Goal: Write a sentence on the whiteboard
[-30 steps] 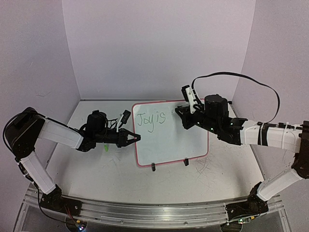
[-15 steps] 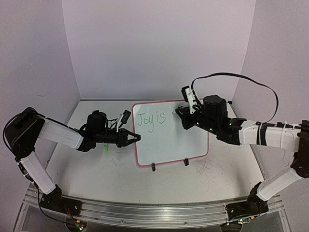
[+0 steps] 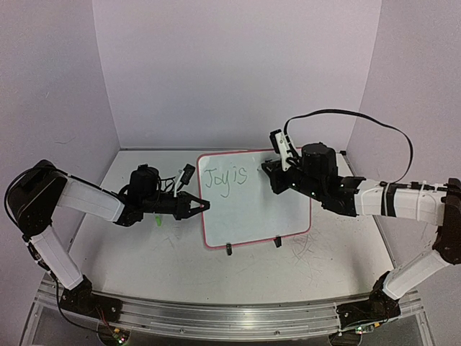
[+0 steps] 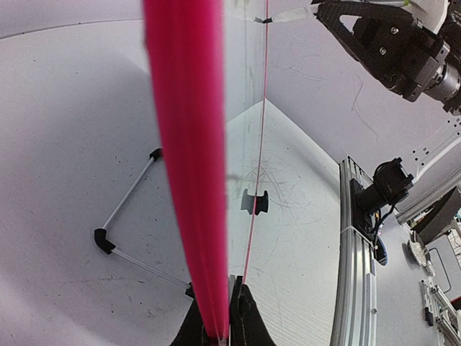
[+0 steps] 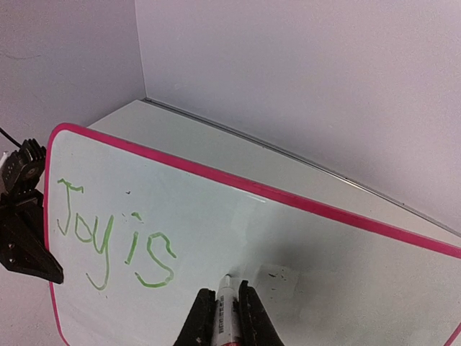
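Near edge first: base rail [image 3: 230, 313] and both arm mounts are same as a second ago. The surface [image 3: 166, 267] in front of the board is scuffed with grey scratch marks.

The whiteboard [image 3: 252, 209] stands propped mid-surface, tilted back, with its two black stand feet [image 3: 228, 249] on the surface at its lower edge. It hasn't shifted since the earlier frame.

My left gripper [image 3: 204, 207] is closed down tight on the board's left pink rim, about halfway up. The left wrist view shows both fingers pinching the rim edge-on. I see no change in the left arm over the last second.

The sentence [image 5: 115, 241] is only partly there. I read "Joy is" in green along the top left of the board, the same letters as a second ago and nothing added.

My right gripper [image 5: 224, 292] is clamped around the marker [image 5: 226, 310]. The tip points at the board face just right of and slightly below the "s". I can't tell for sure whether it's touching. Against the earlier frame, the right wrist has crept a little left toward the writing, and the black cable [image 3: 374, 122] looping over that arm has sagged slightly with it.
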Controlling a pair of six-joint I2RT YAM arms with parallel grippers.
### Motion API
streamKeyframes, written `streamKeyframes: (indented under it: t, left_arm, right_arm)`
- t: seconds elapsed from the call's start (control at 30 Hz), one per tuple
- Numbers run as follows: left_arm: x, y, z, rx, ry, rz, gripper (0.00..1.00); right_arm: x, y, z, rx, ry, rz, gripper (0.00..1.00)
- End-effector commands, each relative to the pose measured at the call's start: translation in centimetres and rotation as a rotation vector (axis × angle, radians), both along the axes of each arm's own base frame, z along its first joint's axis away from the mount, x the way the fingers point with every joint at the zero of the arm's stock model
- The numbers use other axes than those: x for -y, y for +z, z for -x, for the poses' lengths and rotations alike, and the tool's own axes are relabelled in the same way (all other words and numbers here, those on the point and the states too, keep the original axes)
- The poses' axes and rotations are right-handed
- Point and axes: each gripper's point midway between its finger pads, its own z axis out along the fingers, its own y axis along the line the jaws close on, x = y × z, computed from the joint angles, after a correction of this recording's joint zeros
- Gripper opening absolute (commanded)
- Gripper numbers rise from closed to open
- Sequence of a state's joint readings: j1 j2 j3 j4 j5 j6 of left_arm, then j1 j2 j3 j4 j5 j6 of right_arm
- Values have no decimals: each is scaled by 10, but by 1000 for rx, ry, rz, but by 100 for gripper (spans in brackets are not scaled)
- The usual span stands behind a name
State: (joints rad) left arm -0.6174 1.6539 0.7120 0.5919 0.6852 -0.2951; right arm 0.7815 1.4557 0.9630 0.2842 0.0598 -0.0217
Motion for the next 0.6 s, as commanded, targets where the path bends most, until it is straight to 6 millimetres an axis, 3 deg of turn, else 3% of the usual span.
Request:
streamKeyframes:
  t: [0.0, 0.57]
  left_arm:
    - [-26, -25, -34, 32, 217, -136, 0]
    - [-26, -26, -34, 30, 215, -136, 0]
  right_arm:
    - [-3, 9, -7, 19, -21, -27, 0]
    - [-13, -5, -3, -22, 33, -11, 0]
